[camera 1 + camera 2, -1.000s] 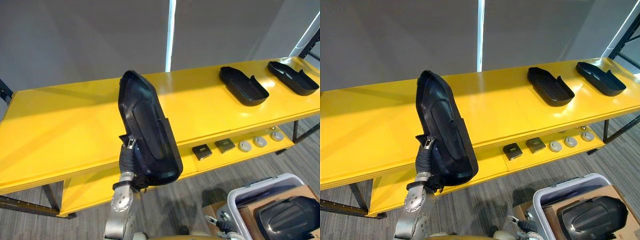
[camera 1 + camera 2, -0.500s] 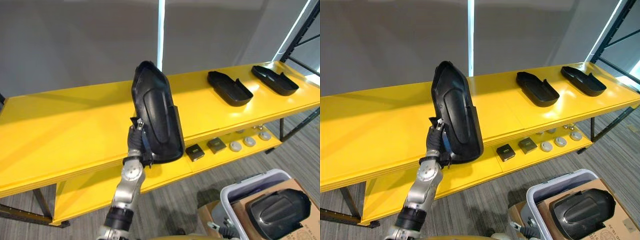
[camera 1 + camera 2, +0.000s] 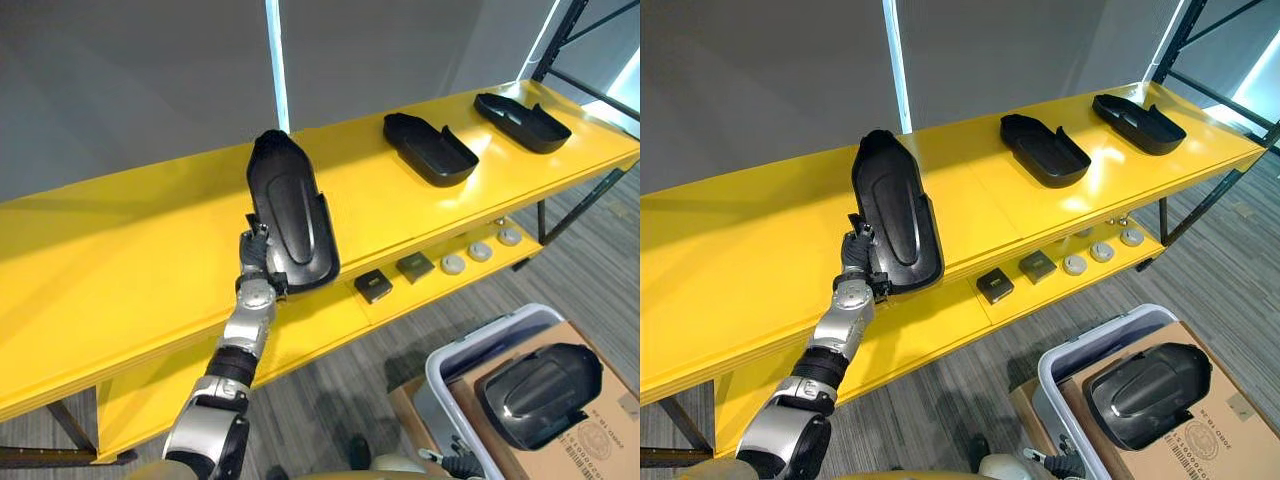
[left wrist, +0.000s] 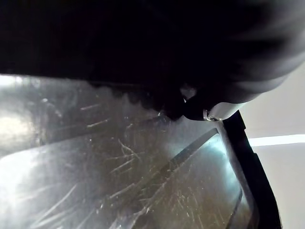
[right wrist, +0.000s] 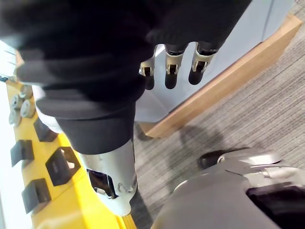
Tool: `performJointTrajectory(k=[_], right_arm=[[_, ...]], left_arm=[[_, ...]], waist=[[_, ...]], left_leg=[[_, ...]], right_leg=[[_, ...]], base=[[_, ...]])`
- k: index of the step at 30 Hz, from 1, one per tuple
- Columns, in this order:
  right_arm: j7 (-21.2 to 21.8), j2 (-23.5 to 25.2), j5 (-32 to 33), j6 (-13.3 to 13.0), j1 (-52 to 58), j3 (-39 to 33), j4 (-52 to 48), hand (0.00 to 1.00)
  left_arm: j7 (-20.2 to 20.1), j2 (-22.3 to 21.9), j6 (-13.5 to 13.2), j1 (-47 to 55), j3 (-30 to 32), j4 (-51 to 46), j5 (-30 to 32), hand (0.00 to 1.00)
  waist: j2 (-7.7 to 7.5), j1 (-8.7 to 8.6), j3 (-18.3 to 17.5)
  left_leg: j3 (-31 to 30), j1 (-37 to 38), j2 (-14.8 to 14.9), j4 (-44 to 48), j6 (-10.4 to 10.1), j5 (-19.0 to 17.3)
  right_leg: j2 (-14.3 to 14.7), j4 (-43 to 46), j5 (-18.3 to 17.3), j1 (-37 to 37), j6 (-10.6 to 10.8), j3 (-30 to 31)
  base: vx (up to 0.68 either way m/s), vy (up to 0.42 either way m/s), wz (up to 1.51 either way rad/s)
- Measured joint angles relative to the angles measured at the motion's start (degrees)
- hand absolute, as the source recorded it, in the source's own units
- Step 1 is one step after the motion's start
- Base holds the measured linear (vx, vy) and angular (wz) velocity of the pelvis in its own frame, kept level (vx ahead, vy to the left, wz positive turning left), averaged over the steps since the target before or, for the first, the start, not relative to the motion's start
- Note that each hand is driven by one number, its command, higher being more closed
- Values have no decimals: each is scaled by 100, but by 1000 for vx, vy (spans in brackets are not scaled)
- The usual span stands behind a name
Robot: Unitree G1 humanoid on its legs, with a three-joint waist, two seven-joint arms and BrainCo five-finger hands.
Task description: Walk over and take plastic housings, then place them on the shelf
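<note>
- Yellow shelf (image 3: pixel 120 260): two boards, a top one and a lower one.
- Left hand (image 3: pixel 260 262): raised at the front edge of the shelf's top board, clasped on the lower end of the held housing; its fingers were mostly hidden behind the part.
- Held housing (image 3: pixel 292 215): black plastic, long and rounded, standing tilted over the top board near its middle. Contact with the board could not be judged.
- Second housing (image 3: pixel 430 148) and third housing (image 3: pixel 521 107): lying hollow side up on the top board, toward the shelf's right end and apart from each other.
- Black square parts (image 3: pixel 373 287) and grey discs (image 3: pixel 481 251): in a row on the shelf's lower board.
- Grey bin (image 3: pixel 440 365): on the floor in front of the shelf's right end, holding a cardboard box (image 3: pixel 590 440) with a fourth housing (image 3: pixel 537 380) on top.
- Right hand (image 5: pixel 171 64): low in front of the lower board, fingers loose and holding nothing.
</note>
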Motion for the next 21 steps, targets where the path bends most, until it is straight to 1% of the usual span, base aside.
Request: performJointTrajectory(k=[3,9,15,18,21], right_arm=[[-7,-5,0,-16,0,0,-43,0],[-119,4,1,-68,7,3,-32,0],[-135,0,5,-128,6,4,-29,0],[-139,-1,4,-130,6,5,-29,0],[-157,-43,4,-140,-5,12,-29,0]], left_arm=[[119,-44,3,-68,149,20,-3,0],[316,-43,6,-175,339,108,-5,0],[560,-17,0,-189,524,122,-13,0],[729,-10,-7,-289,657,119,-26,0],[974,-14,-38,-327,684,-89,-83,0]], waist=[[28,-2,44],[25,0,48],[34,1,95],[32,3,102],[11,-3,138]], left_leg=[[-2,-11,6,-12,-2,23],[-2,-2,-3,-12,10,36],[-16,36,-6,-36,10,36],[-19,35,-6,-37,10,36],[-20,36,-6,-37,9,36]], right_leg=[[4,-4,9,-8,-12,-10],[-3,-25,42,11,-9,-8],[-2,-119,94,89,-1,-9],[-1,-119,94,89,-1,-10],[0,-122,94,89,-1,3]], base=[[0,0,0],[0,0,0],[0,0,0],[0,0,0],[0,0,0]])
